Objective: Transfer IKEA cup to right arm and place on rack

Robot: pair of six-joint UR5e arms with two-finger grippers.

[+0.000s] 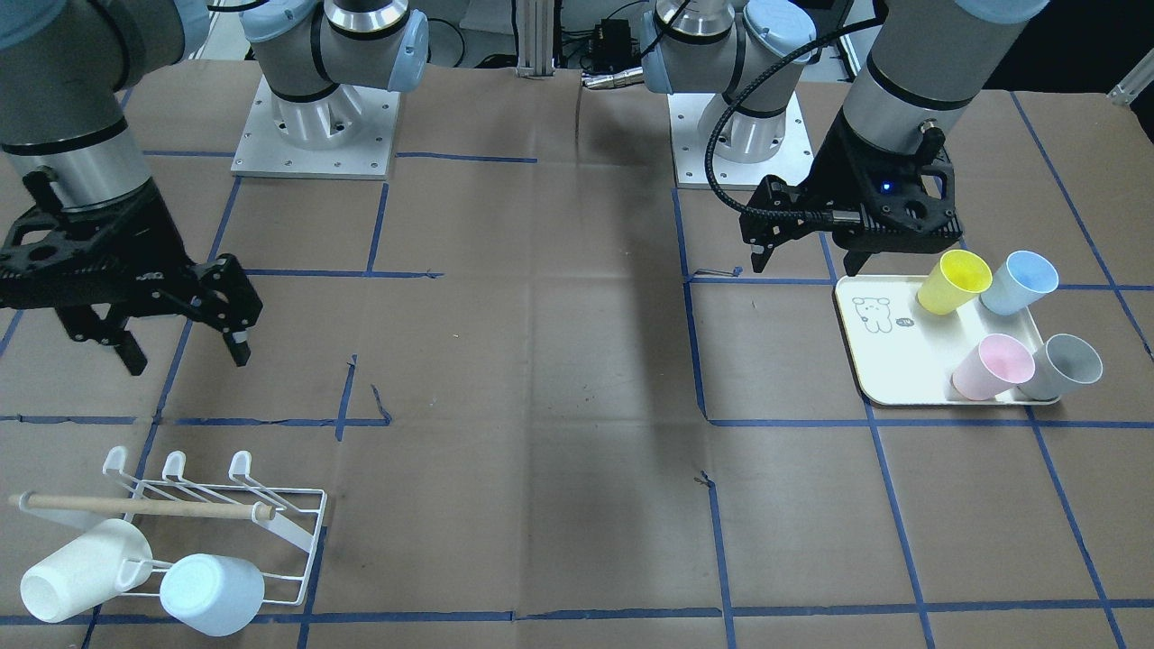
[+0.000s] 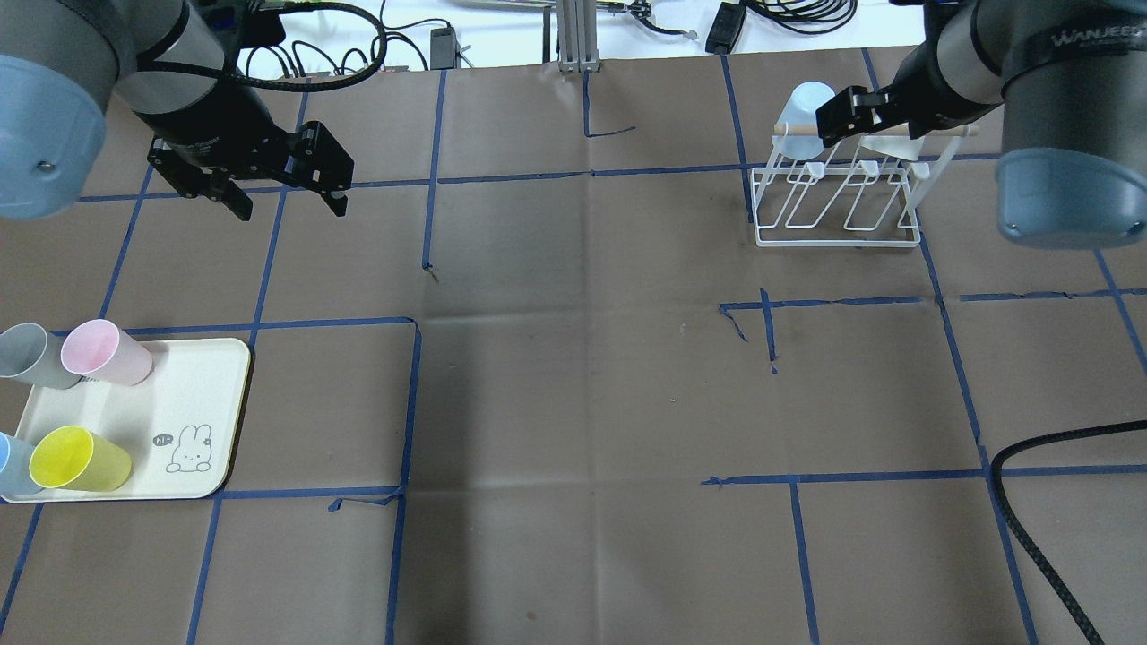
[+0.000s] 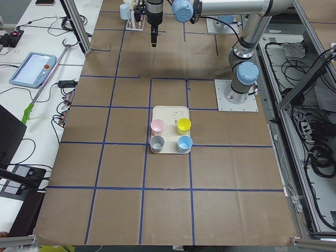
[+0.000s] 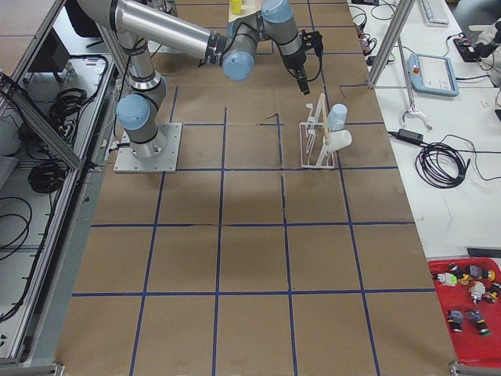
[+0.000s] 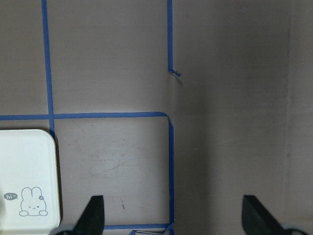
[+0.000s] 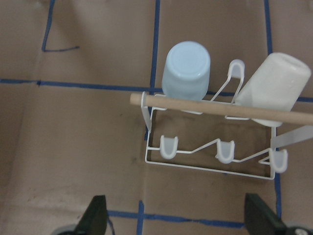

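Several IKEA cups lie on the cream tray (image 1: 888, 361): yellow (image 1: 951, 281), light blue (image 1: 1019, 281), pink (image 1: 992, 365) and grey (image 1: 1064, 367). My left gripper (image 1: 804, 266) hovers open and empty just beside the tray's inner edge; the left wrist view shows its fingertips (image 5: 93, 215) wide apart over bare paper. The white wire rack (image 1: 288, 532) with a wooden dowel (image 6: 220, 106) holds a white cup (image 6: 276, 83) and a pale blue cup (image 6: 186, 71), both upturned. My right gripper (image 1: 187, 361) hangs open and empty above the rack.
The table is brown paper marked with a grid of blue tape. The tray also shows in the overhead view (image 2: 179, 385) at the left edge, the rack (image 2: 838, 237) at the far right. Both arm bases stand at the robot's side.
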